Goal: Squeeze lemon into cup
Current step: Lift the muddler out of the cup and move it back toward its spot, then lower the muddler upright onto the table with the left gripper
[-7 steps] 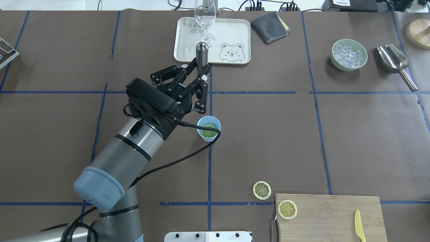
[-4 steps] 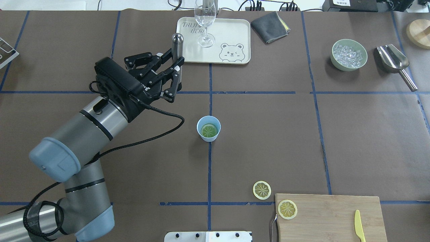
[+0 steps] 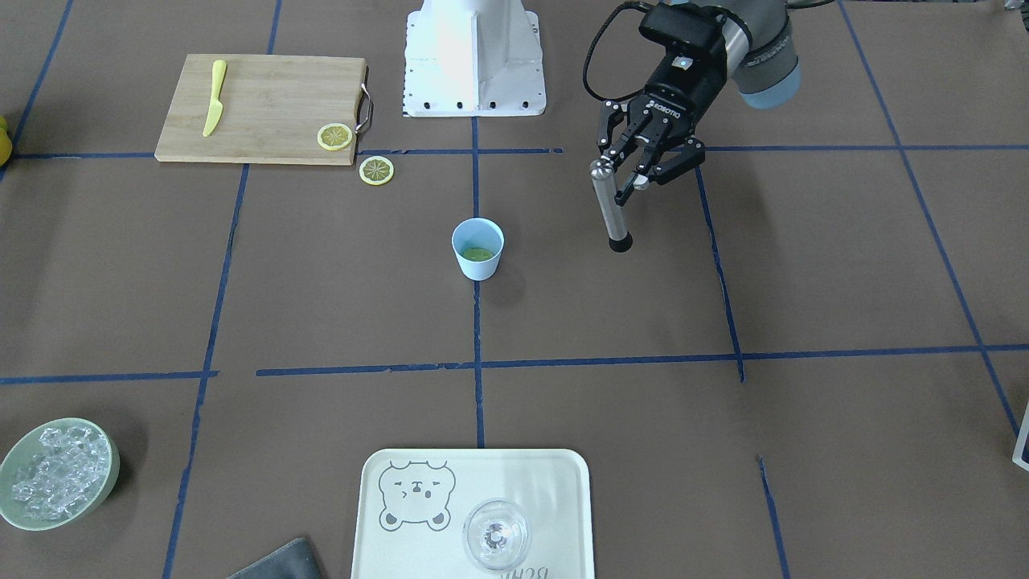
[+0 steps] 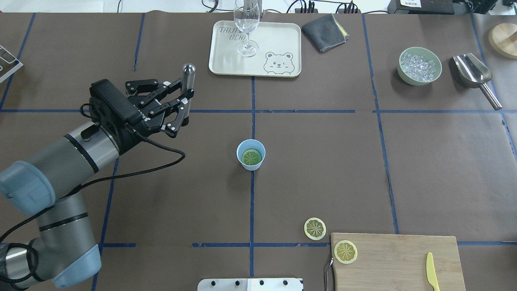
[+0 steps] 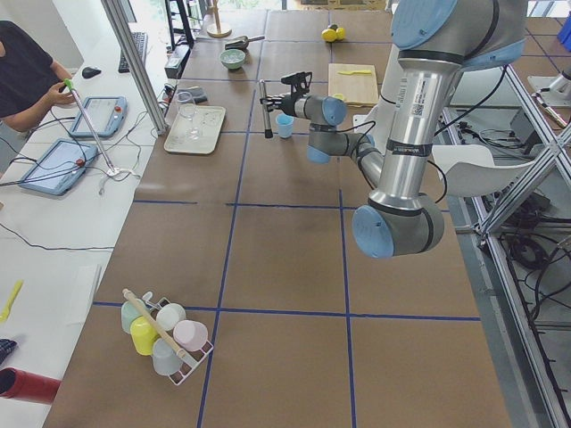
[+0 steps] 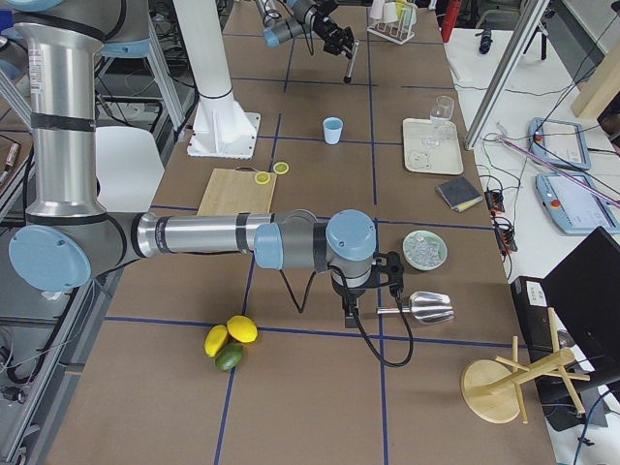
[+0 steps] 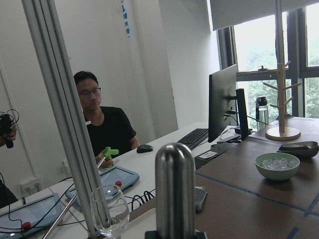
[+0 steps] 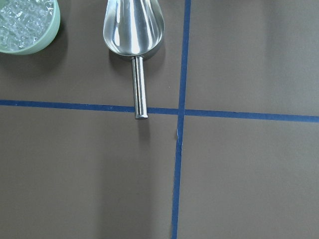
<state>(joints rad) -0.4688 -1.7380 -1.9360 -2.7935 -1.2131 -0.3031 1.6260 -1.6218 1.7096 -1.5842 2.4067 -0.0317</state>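
Observation:
The light-blue cup (image 4: 251, 154) (image 3: 477, 248) stands at the table's centre with a lemon slice (image 4: 251, 157) (image 3: 477, 255) lying flat in its bottom. Two more lemon slices lie apart: one on the table (image 4: 314, 228), one on the corner of the cutting board (image 4: 345, 251). My left gripper (image 4: 185, 91) (image 3: 617, 175) is shut on an upright metal rod (image 4: 188, 76) (image 3: 608, 205) (image 7: 174, 194), well left of the cup. My right arm hovers near the scoop in the exterior right view (image 6: 354, 281); its gripper is open.
A tray (image 4: 282, 40) with a wine glass (image 4: 246, 24) sits at the far edge, a grey cloth (image 4: 325, 32) beside it. A green bowl of ice (image 4: 419, 66) and a metal scoop (image 4: 474, 72) are far right. A yellow knife (image 4: 431, 271) lies on the cutting board (image 4: 396, 258).
My left arm has swung left, away from the cup, carrying the metal rod with it. The cup and lemon slices have not moved.

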